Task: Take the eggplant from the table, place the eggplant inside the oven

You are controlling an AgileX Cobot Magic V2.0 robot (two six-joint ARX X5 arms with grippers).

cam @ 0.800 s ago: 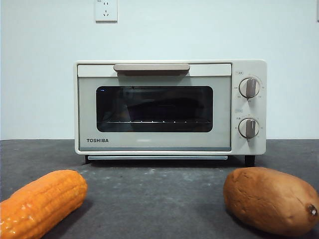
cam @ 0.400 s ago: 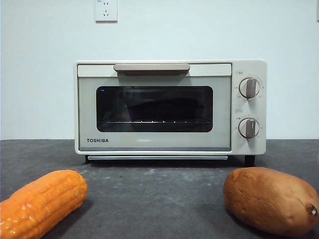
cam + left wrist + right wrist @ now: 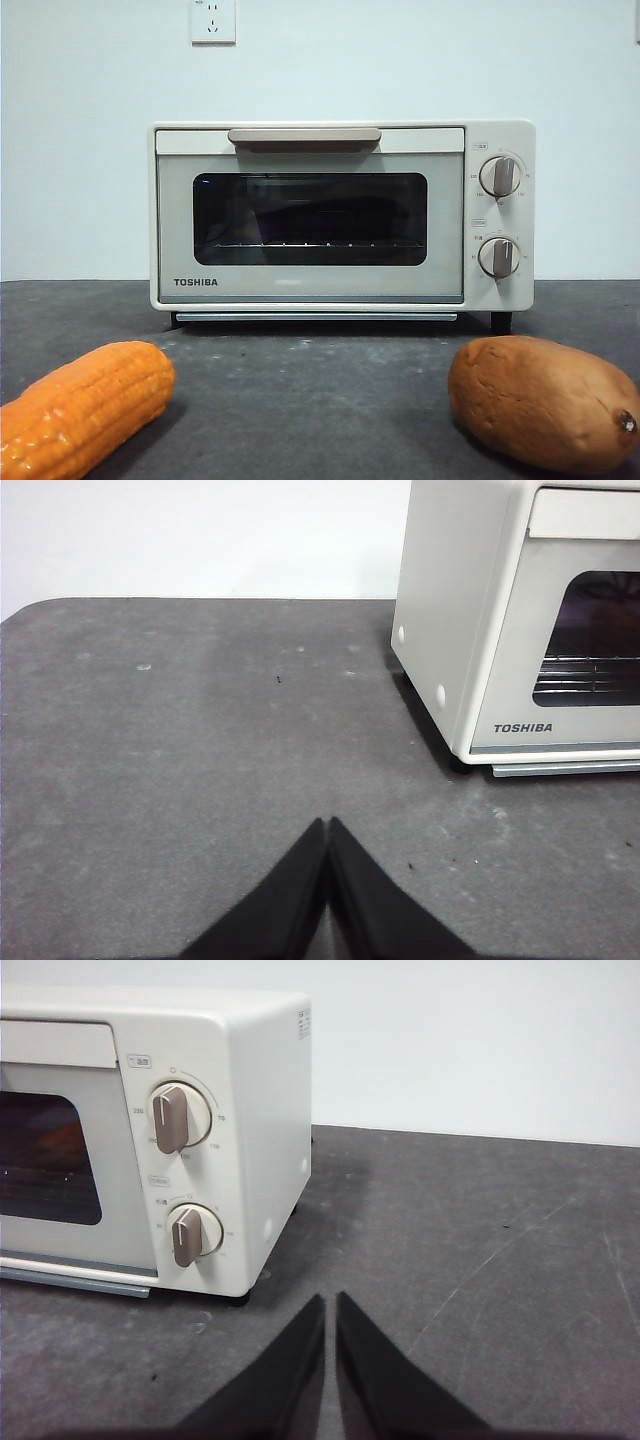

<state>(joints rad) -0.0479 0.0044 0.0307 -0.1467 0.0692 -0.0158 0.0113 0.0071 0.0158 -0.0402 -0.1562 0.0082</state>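
Dark grey matte table w/ cream TOSHIBA oven, door closed. I can't see eggplant clearly; likely slick, grab mid-body. Left gripper, right gripper: jaws together, empty.

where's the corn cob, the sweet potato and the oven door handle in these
corn cob (image 3: 85,405), front view, middle of its orange kernelled side
sweet potato (image 3: 540,400), front view, centre of its brown skin
oven door handle (image 3: 304,135), front view, middle of the beige bar above the dark window

The left gripper and the right gripper both hover low, fingers pressed together, holding nothing.
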